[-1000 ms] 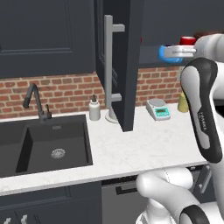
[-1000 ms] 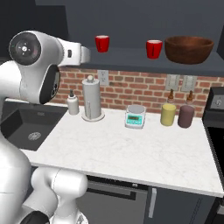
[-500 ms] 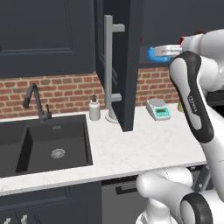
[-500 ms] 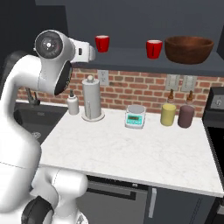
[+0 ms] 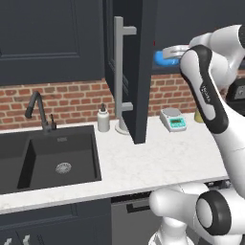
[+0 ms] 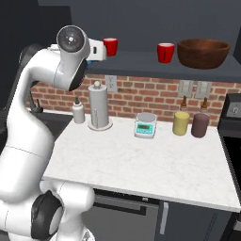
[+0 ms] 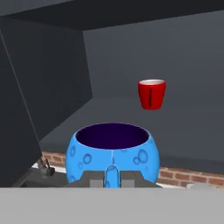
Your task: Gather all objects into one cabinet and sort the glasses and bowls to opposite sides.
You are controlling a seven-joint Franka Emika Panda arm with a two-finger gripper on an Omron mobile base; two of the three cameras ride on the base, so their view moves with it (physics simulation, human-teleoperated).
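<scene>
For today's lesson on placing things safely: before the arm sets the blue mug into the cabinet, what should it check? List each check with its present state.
1. Hand shut on the small bright-blue spotted mug's handle: ok.
2. Mug upright, opening facing up: ok.
3. Dark navy cabinet door swung open: ok.
4. Bare cabinet floor ahead of the mug, near the left wall: ok.
5. Small red cup stands apart, further in and to the right: ok.
6. Mug's bottom above the cabinet floor: cannot tell.

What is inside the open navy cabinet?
On its shelf: two red cups and the brown bowl. The gripper holds the blue mug at its front. The door hides the left side.
</scene>
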